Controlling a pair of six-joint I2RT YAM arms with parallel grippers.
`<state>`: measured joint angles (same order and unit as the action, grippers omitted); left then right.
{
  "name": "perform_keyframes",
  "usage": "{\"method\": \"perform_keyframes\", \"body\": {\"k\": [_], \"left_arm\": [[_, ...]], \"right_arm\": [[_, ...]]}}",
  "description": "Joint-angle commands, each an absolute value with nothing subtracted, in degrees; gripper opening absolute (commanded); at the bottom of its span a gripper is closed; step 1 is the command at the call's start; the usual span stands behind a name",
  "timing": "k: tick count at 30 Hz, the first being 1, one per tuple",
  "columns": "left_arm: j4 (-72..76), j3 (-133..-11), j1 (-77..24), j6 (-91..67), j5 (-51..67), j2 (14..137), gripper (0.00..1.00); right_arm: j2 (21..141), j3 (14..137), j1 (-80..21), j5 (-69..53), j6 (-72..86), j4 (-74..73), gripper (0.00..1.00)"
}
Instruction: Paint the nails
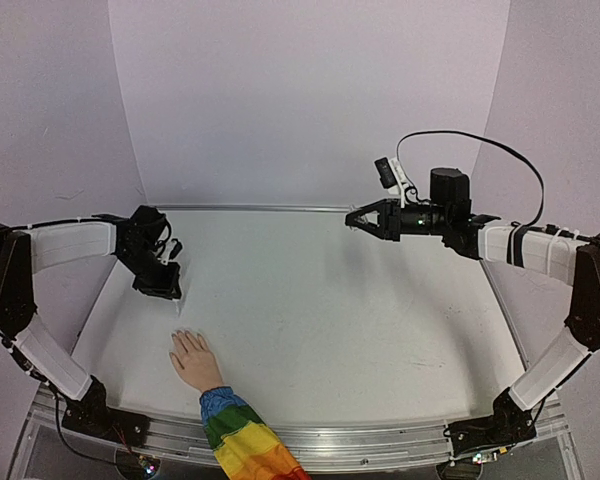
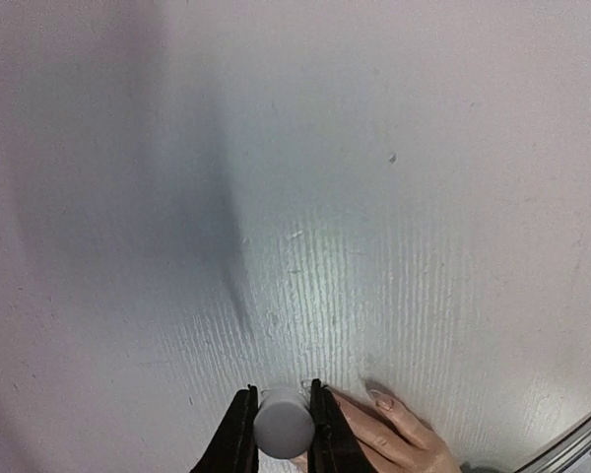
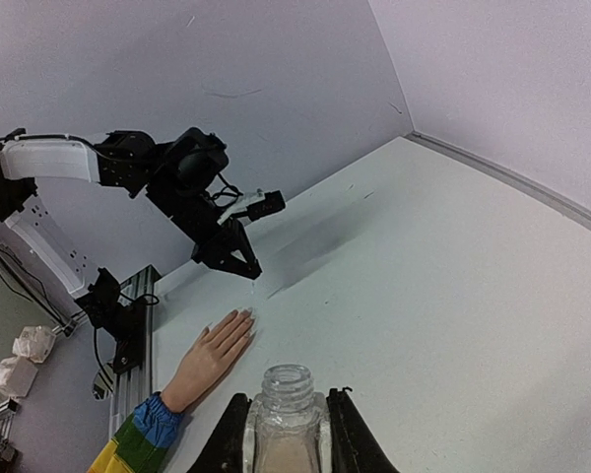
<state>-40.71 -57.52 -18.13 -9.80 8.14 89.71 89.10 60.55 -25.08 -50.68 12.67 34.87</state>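
The skin-coloured mannequin hand (image 1: pixel 193 358) lies flat near the table's front left, in a rainbow-striped sleeve (image 1: pixel 242 442). Its pale nails (image 1: pixel 185 333) point toward the back. My left gripper (image 1: pixel 173 292) hangs just beyond those fingertips, shut on a small whitish cap (image 2: pixel 284 422). A thin brush tip (image 3: pixel 253 288) points down from it in the right wrist view. One nail (image 2: pixel 381 399) shows beside the left fingers. My right gripper (image 1: pixel 352 219) is raised at the back right, shut on a clear bottle (image 3: pixel 288 419) with an uncapped threaded neck.
Purple-white walls close in the table at the back and both sides. A metal rail (image 1: pixel 380 440) runs along the near edge between the arm bases. A black cable (image 1: pixel 480 140) loops above the right arm. Crumpled tissues (image 3: pixel 15 360) lie off the table.
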Motion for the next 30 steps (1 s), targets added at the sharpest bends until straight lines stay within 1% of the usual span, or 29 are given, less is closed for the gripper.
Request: {"method": "perform_keyframes", "body": {"k": [1,5,9,15,23,30], "left_arm": [[-41.1,-64.0,-17.8,-6.8,9.8,83.4,0.00],[-40.9,-71.3,-17.9,-6.1,15.4,79.6,0.00],[-38.6,-78.8,-18.9,-7.1,22.4,78.3,0.00],[-36.1,-87.2,-25.5,-8.9,26.5,80.8,0.00],[-26.7,-89.2,-32.6,-13.6,31.2,81.5,0.00],[-24.6,-90.5,-35.3,-13.4,34.7,81.9,0.00]], "right_arm": [[88.9,62.3,-24.9,-51.3,11.4,38.8,0.00],[88.6,62.8,-25.1,-51.1,10.6,39.8,0.00],[88.5,61.6,-25.8,-50.1,11.3,44.0,0.00],[90.3,63.2,-29.8,-47.5,10.8,47.0,0.00],[91.5,65.3,-38.0,-40.1,5.8,46.9,0.00],[92.6,66.1,-43.8,-34.1,2.5,48.9,0.00]]}}
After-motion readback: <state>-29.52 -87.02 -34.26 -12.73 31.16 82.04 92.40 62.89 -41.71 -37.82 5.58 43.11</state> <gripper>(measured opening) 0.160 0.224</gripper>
